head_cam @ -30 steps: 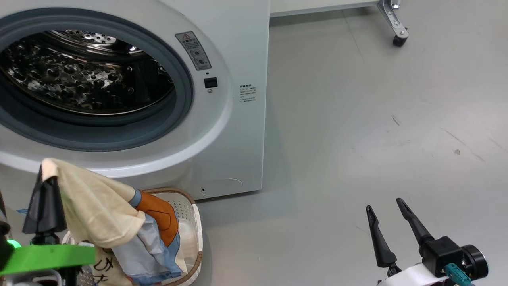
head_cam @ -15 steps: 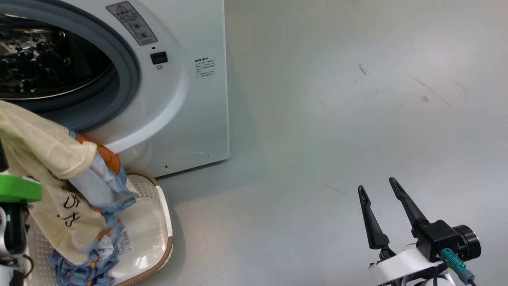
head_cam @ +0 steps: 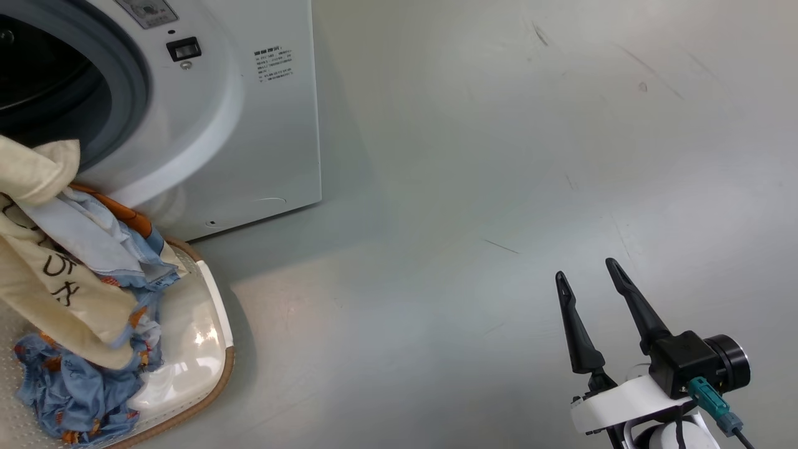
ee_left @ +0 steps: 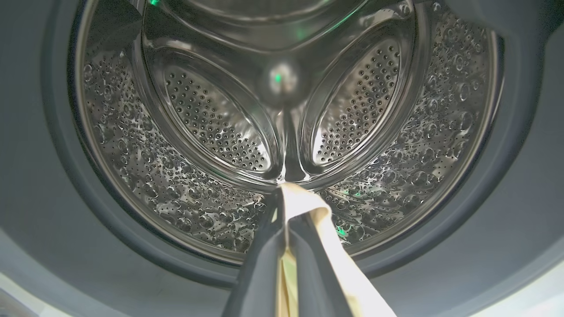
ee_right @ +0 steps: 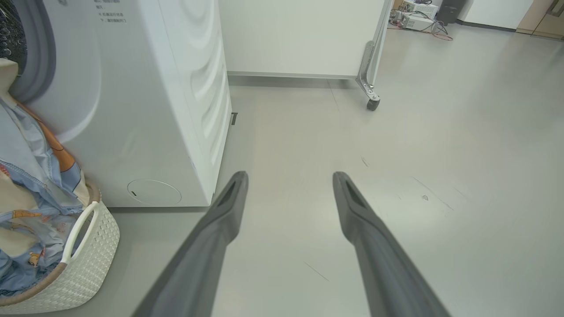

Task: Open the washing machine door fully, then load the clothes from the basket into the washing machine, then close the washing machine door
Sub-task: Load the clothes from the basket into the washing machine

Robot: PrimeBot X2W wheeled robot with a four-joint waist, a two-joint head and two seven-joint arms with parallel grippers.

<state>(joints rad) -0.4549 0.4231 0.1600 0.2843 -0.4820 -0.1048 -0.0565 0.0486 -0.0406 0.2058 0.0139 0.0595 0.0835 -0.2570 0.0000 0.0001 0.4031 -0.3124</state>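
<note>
The left gripper (ee_left: pixel 283 200) is clenched on a fold of the cream-yellow garment (ee_left: pixel 348 273). The cloth is pinched between its two dark fingers, pokes out just past the tips and trails back down along the right finger. Straight ahead of those fingertips the washing machine (head_cam: pixel 274 125) stands with its mouth uncovered. The grey gasket (ee_left: pixel 57 176) rings the view, and beyond it the steel drum (ee_left: pixel 211 127) shows its perforated back panels and dimpled wall.

The cream piece, marked with dark script, hangs from up at the machine's mouth down into the basket (head_cam: pixel 209 349). A light blue printed garment (head_cam: pixel 93 240) with an orange patch is bunched against it. More of the blue fabric with small orange figures lies heaped on the basket's floor, under the hanging cloth. The basket is cream-white with a brown rim and a white side handle, and it sits on the floor (head_cam: pixel 474 187) just beside the foot of the washer.

The right gripper (head_cam: pixel 586 269) is released, its fingers spread wide with bare grey floor between them. It holds nothing and hovers low, with the basket and the washer well off to its left. Far ahead of its fingertips a caster (ee_right: pixel 372 104) on a metal leg rests on the floor by a white panel
</note>
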